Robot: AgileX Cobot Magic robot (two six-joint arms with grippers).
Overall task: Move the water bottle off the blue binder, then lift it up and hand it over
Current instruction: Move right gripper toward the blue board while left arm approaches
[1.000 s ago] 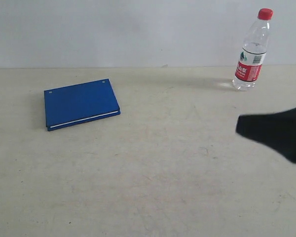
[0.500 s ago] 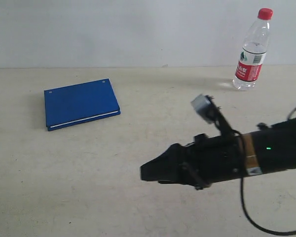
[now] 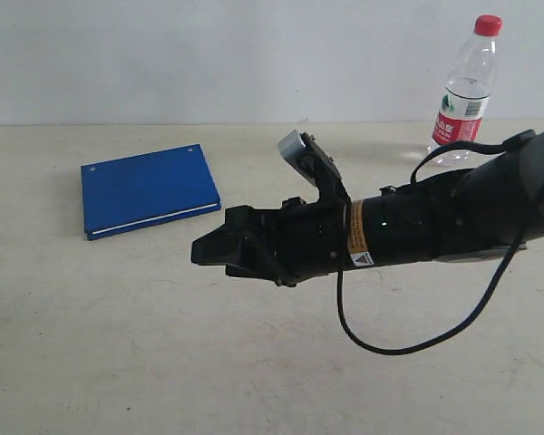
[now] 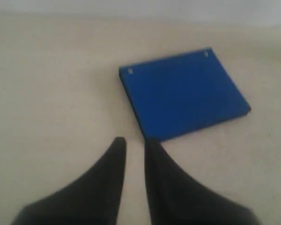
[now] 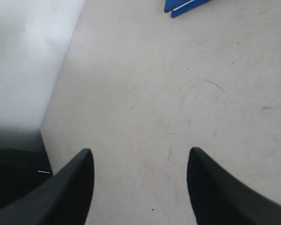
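The water bottle, clear with a red cap and a red, white and green label, stands upright on the table at the far right, well apart from the blue binder. The binder lies flat at the left with nothing on it. My right gripper reaches across the middle, its tip just in front of the binder's near right corner. In the right wrist view this gripper is open over bare table, with a binder corner at the frame edge. My left gripper is shut and empty, just short of the binder. It does not show in the exterior view.
The beige table runs back to a pale wall. My right arm's black body and its looping cable hang over the table's middle and right.
My right arm has swept from the right edge leftward across the table, ending close to the binder. The bottle and the binder have not moved.
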